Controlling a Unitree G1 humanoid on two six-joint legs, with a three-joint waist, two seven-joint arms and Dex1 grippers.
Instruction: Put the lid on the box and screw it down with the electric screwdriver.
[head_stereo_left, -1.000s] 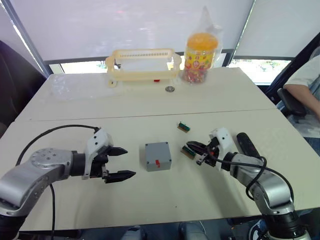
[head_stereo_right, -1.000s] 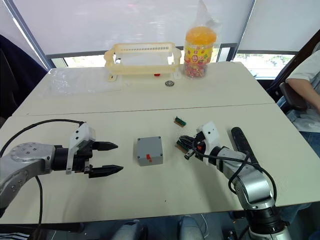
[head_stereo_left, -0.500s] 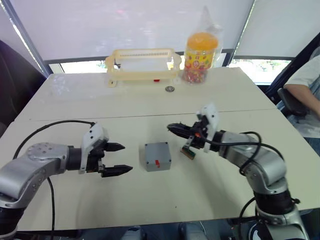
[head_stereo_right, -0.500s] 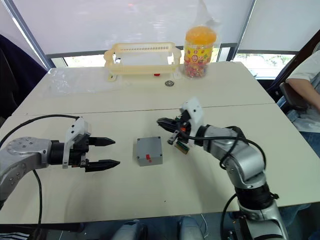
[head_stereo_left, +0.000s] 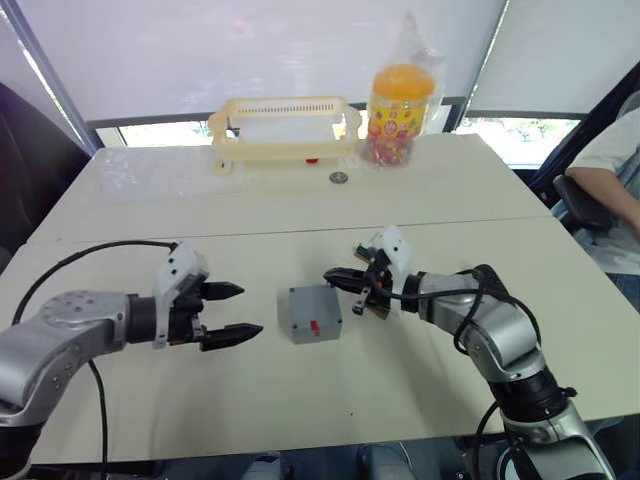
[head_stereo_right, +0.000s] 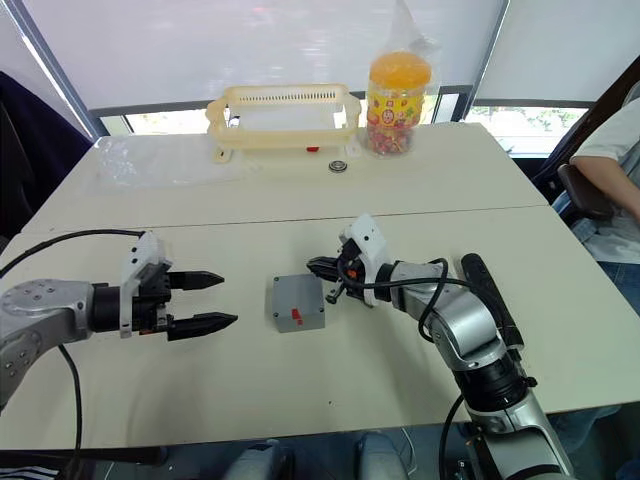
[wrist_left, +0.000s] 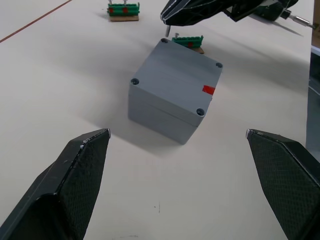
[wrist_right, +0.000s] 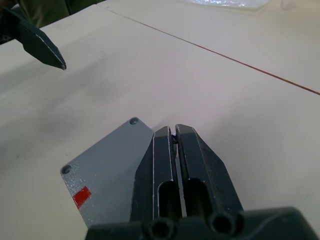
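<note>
The grey box (head_stereo_left: 316, 322) stands mid-table with the lid (wrist_left: 175, 72) lying flat on it, corner holes and a small red mark showing on top. My left gripper (head_stereo_left: 240, 311) is open, level with the box and a short way to its left. My right gripper (head_stereo_left: 333, 276) is shut on what looks like a small screw, its tip hanging just above the lid's far right corner. The black electric screwdriver (head_stereo_right: 487, 287) lies on the table beyond my right forearm.
Two small green terminal blocks (wrist_left: 123, 10) (wrist_left: 189, 42) lie to the right of the box, one farther back than the other. At the far edge stand a cream basket (head_stereo_left: 285, 130), a jar of sweets (head_stereo_left: 400, 100) and a small round metal part (head_stereo_left: 339, 178). A person (head_stereo_left: 615, 160) sits at the right.
My right gripper lifted off the green block by the screwdriver and swung left to the box's far right corner, staying shut. My left gripper stayed open and drew back slightly.
</note>
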